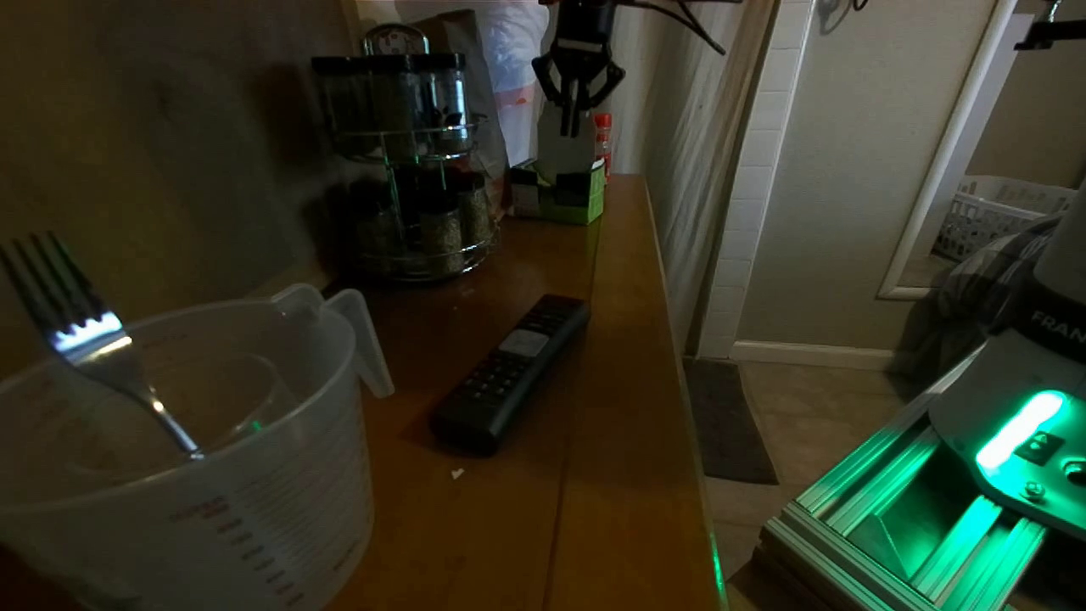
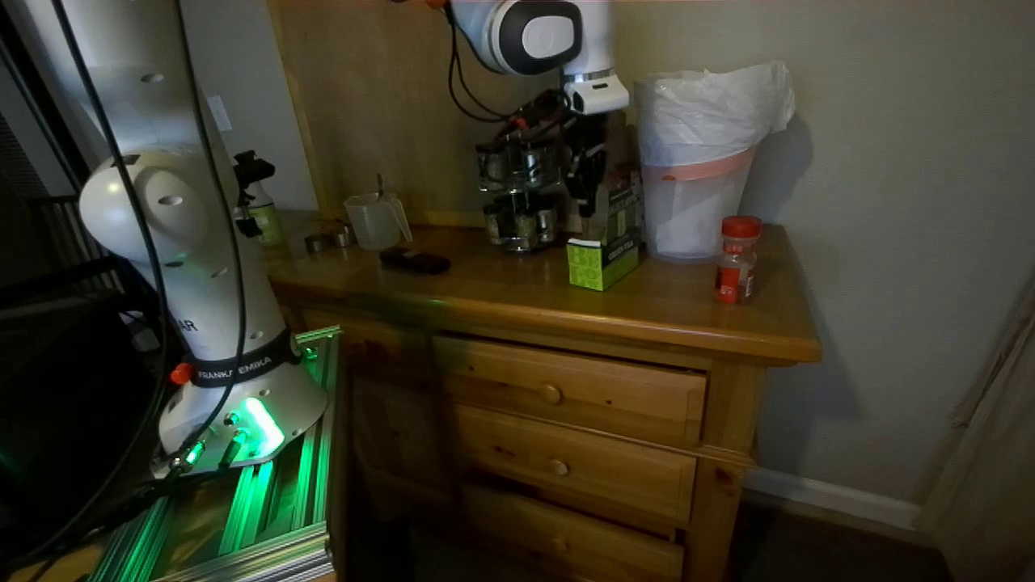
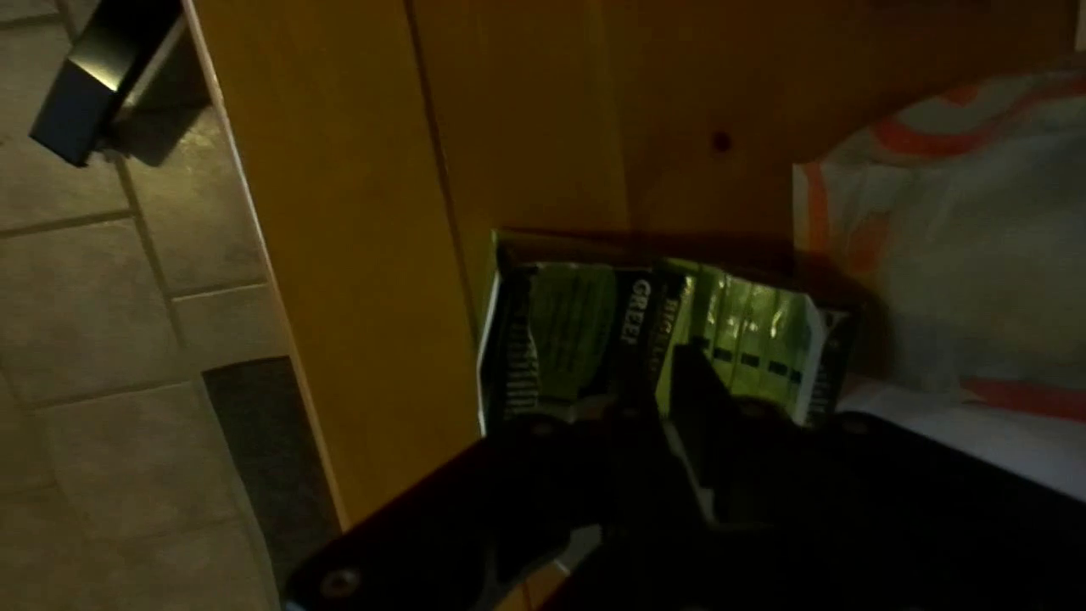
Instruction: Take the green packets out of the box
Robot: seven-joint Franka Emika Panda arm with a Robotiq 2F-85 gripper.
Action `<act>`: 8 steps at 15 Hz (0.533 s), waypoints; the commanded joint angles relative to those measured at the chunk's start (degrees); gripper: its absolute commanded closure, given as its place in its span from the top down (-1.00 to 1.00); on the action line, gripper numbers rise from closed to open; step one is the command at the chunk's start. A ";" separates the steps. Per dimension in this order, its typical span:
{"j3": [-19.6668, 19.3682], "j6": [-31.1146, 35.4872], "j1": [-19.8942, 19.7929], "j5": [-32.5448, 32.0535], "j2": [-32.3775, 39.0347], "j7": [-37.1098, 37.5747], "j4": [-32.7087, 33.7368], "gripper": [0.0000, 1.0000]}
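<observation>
Wooden worktop (image 2: 501, 283) carries the open green box (image 2: 602, 259), with a red-capped bottle (image 2: 735, 260) at its three o'clock in an exterior view. Above the box is the end effector (image 1: 569, 129); its fingers stand close, with a slim gap, and I cannot tell if they grip something. Inside the box, the green packets (image 3: 764, 329) stand in a row, at two o'clock from the fingers in the wrist view.

One each: green tea box (image 2: 612, 254), remote control (image 1: 509, 378), measuring jug (image 1: 280, 484), fork (image 1: 106, 352), spice rack (image 1: 397, 154), red-capped jar (image 2: 736, 260), spray bottle (image 2: 264, 217); at least four green packets (image 3: 758, 321).
</observation>
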 commanded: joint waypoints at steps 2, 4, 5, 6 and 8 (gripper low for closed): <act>2.30 2.57 -0.07 2.90 3.07 -0.86 -1.28 0.07; 2.74 8.55 0.24 2.92 4.76 0.35 -2.14 0.35; 2.80 10.88 0.32 3.07 5.59 0.90 -2.09 0.52; 2.77 13.45 0.33 3.30 5.95 1.21 -2.09 0.64; 2.47 17.09 0.15 3.71 6.59 1.72 -1.46 0.69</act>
